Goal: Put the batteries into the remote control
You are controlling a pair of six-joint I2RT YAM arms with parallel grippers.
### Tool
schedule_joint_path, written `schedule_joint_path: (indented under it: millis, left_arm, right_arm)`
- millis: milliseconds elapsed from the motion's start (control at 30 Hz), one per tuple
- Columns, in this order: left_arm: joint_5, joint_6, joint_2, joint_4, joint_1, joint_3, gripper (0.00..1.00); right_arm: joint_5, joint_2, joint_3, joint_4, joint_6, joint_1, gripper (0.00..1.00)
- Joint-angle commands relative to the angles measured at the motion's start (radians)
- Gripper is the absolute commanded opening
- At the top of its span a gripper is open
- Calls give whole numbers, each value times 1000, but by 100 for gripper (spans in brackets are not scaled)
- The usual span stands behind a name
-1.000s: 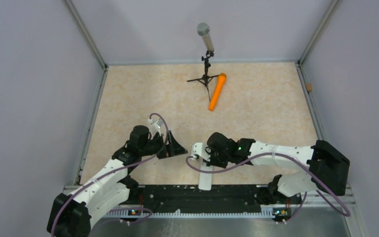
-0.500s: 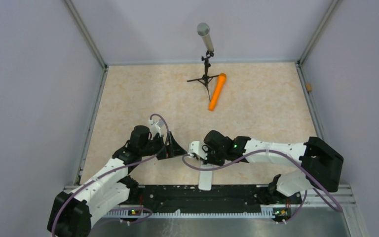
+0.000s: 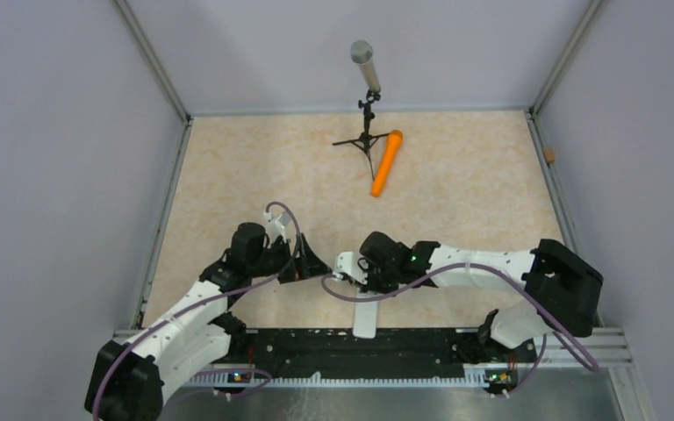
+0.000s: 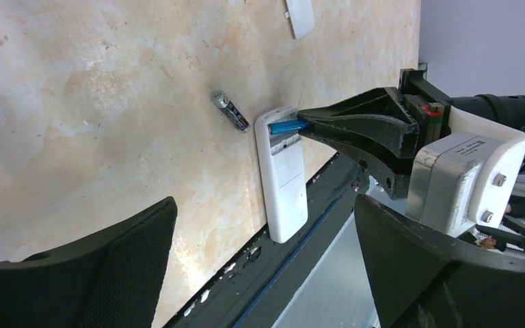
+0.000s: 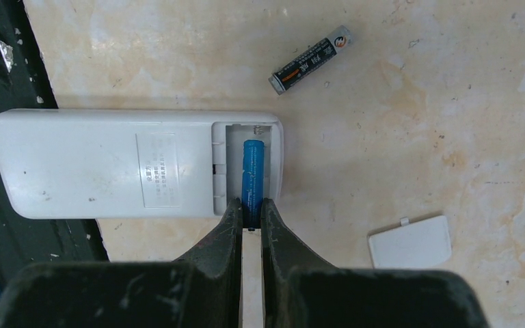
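right gripper [image 5: 249, 208]: fingers pressed close, pinching one end of the blue battery [image 5: 253, 171].
blue battery: slim cylinder in a bright blue wrap; lies crosswise in the open bay, near end between the fingertips.
remote [image 5: 109, 164]: white oblong, face down, plain back with a pale label; bay open at the far end, directly under the right gripper's tips; near end at the black rail [image 3: 316, 346].
loose battery [image 5: 311, 59]: dark with a silver cap; flat on the table [image 5: 451, 102], just beside the open end, not touching, on the left arm's side.
cover [image 5: 410, 242]: small white plate on the table, beyond the open end, apart from it.
left gripper [image 3: 310, 260]: fingers spread wide, holding nothing, just left of the remote.
microphone [image 3: 362, 54]: grey, on a black tripod at the far edge.
orange cylinder [image 3: 386, 163]: lying beside the tripod, well apart from the remote.
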Motion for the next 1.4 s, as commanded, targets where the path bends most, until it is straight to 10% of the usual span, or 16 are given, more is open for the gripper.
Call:
schedule_joint_path:
  millis: [0, 1367]
  left_arm:
    - [6, 13, 6, 26, 7, 35, 99]
    - [43, 60, 34, 14, 11, 40, 96]
  right_arm:
    - [-20, 22, 61, 23, -12, -10, 0]
    - [51, -157, 76, 0, 203, -14, 22]
